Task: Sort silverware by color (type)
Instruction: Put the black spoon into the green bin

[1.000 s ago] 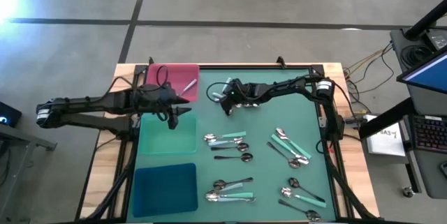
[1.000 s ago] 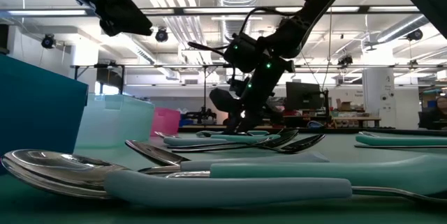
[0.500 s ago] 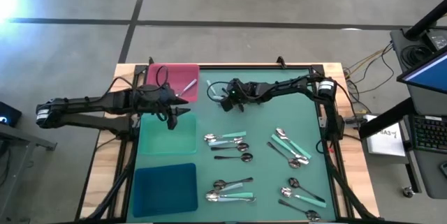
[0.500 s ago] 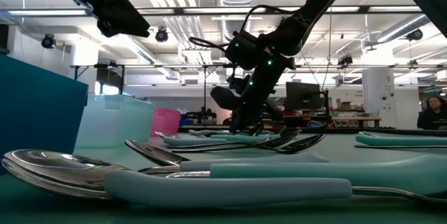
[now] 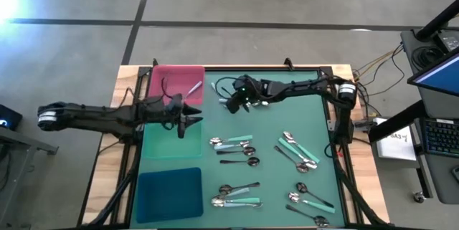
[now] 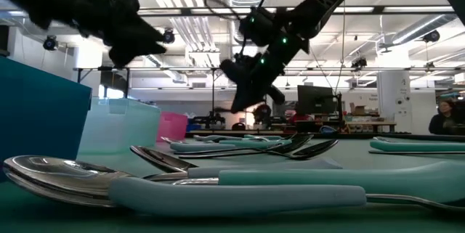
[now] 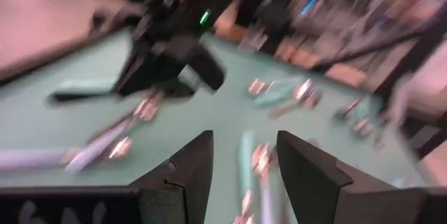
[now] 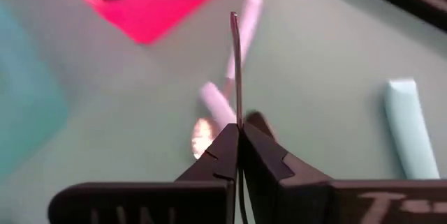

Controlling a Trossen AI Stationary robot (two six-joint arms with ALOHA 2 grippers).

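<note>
The right claw (image 5: pixel 231 103) hung above the table (image 5: pixel 315 137) at upper centre of the high view, just right of the pink tray (image 5: pixel 168 79). Its fingers (image 8: pixel 222 155) were clamped on a thin silver utensil (image 8: pixel 235 56), held edge-on and sticking straight out past the tips. The left claw (image 5: pixel 188 120) hovered over the pale green tray (image 5: pixel 161 144), left of centre, with its fingers (image 7: pixel 188 172) apart and nothing between them.

One piece (image 5: pixel 193 88) lay in the pink tray. The rest of the silverware (image 5: pixel 233 144) lay scattered over the table's centre and lower right, some with mint handles, some all silver, at least one black.

By my judgement these pieces are light, stiff and slippery. A slim metal handle pinched near one end could swivel or slide. A hold at mid-handle, across the flat, looks safest; the plastic handles should offer more grip.
</note>
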